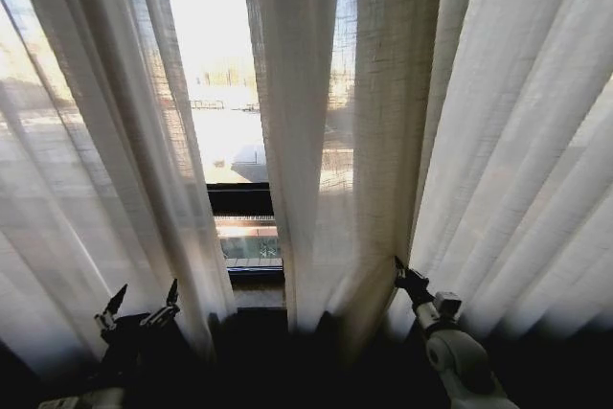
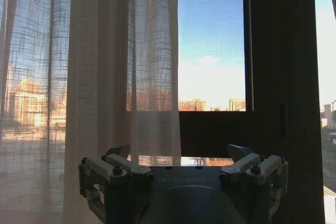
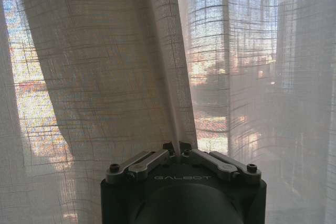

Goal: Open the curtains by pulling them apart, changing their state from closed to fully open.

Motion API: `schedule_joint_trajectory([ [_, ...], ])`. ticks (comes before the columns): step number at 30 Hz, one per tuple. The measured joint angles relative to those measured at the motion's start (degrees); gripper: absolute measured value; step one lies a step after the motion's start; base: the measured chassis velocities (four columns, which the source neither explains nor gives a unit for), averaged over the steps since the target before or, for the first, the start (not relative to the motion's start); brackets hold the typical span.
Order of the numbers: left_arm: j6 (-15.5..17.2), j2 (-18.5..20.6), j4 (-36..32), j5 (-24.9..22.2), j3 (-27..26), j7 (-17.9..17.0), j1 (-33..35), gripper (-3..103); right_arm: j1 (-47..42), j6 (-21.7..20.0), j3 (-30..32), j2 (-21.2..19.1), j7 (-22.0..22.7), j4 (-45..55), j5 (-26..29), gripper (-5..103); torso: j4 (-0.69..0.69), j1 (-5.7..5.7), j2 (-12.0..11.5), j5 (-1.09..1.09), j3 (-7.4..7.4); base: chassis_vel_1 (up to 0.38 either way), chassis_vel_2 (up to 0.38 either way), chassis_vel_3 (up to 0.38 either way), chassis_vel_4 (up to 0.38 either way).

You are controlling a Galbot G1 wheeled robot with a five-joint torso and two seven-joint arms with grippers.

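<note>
The curtains [image 1: 364, 141] were hung in front of the window frame [image 1: 239, 200], parted at the centre by a narrow gap, with one panel to each side. The right gripper [image 3: 177, 148], marked "GALBOT" on its housing, was positioned low at the right panel with its fingers [image 3: 169, 146] pinched together on a fold of the fabric. The left gripper [image 2: 180, 153], carrying the same "GALBOT" marking, was held low beside the left panel with its fingers [image 2: 118, 151] spread wide and gripping nothing.
</note>
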Motion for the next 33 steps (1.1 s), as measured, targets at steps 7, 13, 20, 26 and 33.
schedule_joint_trajectory([
  [7,-0.01,0.01,0.07,-0.12,-0.05,0.02,-0.02,100,0.02,0.04,0.4,-0.29,0.06,-0.3,-0.04,0,0.02,0.0,0.0,-0.02,0.0,-0.341,-0.347,0.346,0.361],
  [13,-0.24,0.05,-0.05,-0.38,-0.39,0.87,0.28,100,-0.39,0.19,0.74,-0.06,0.04,-0.1,-0.05,0,0.02,0.0,0.0,-0.04,0.0,-0.35,-0.345,0.351,0.348],
  [20,-0.47,0.27,0.03,-0.64,-0.47,1.3,0.3,100,-0.94,0.25,1.12,0.2,-0.02,0.69,-0.07,0,0.02,0.01,0.0,-0.03,0.0,-0.344,-0.35,0.376,0.352],
  [26,-0.49,0.49,0.29,-0.78,-0.53,1.31,0.24,100,-1.28,0.27,1.35,0.23,-0.01,1.15,-0.11,0,0.01,0.01,0.0,-0.03,0.0,-0.333,-0.366,0.344,0.353],
  [33,-0.64,0.63,0.39,-0.86,-0.55,1.33,0.29,100,-1.69,0.34,1.47,0.3,0.01,1.52,-0.23,0,0.02,0.02,0.0,-0.05,0.0,-0.351,-0.351,0.36,0.351],
])
